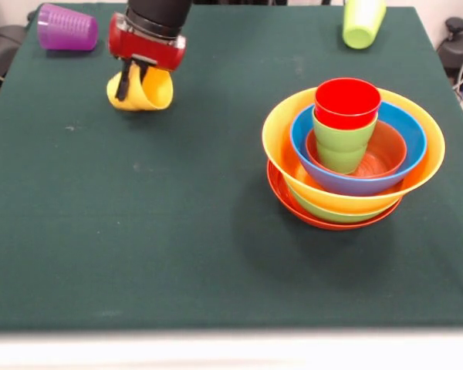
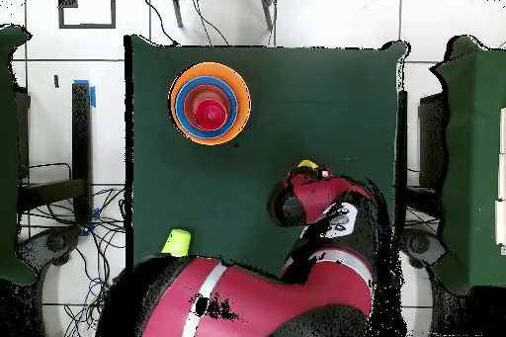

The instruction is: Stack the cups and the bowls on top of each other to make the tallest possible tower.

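I have the hand (image 1: pixel 136 81) clamped on the yellow cup (image 1: pixel 141 92), tilted at the far left of the worktop (image 1: pixel 177 254). The tower (image 1: pixel 353 158) sits at the right: nested bowls, a green cup (image 1: pixel 343 146) inside, a red cup (image 1: pixel 347 103) on top. A purple cup (image 1: pixel 67 27) and a light green cup (image 1: pixel 363 21) lie along the far edge.

table cloth (image 1: pixel 139 254): plain dark green
glossy plastic bowls (image 1: pixel 353 158): red-orange, green, orange-yellow, blue, small orange
nested plastic cups (image 1: pixel 346 123): red over light green
lying plastic tumbler (image 1: pixel 67 28): translucent purple
tilted plastic tumbler (image 1: pixel 141 91): yellow
far plastic tumbler (image 1: pixel 363 21): light green
gripper housing (image 1: pixel 147 42): red, black
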Controlling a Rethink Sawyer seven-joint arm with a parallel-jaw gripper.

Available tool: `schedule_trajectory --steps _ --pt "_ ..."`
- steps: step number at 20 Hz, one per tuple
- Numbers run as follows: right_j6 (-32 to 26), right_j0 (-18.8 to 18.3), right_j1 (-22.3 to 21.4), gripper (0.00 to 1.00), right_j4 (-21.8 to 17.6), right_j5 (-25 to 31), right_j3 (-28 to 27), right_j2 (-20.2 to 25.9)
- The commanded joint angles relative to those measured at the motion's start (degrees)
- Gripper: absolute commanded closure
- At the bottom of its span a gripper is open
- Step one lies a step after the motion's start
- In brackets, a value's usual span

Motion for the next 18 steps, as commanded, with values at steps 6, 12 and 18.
schedule_trajectory --steps 6,12,18 --pt "8.59 -12.29 4.76 1.00 -6.49 -14.31 1.43 22.02" --pt "4.12 -24.54 4.55 1.00 -11.55 -5.13 4.36 36.41" --pt "-0.44 -31.27 6.83 1.00 -11.62 0.58 5.29 43.65"
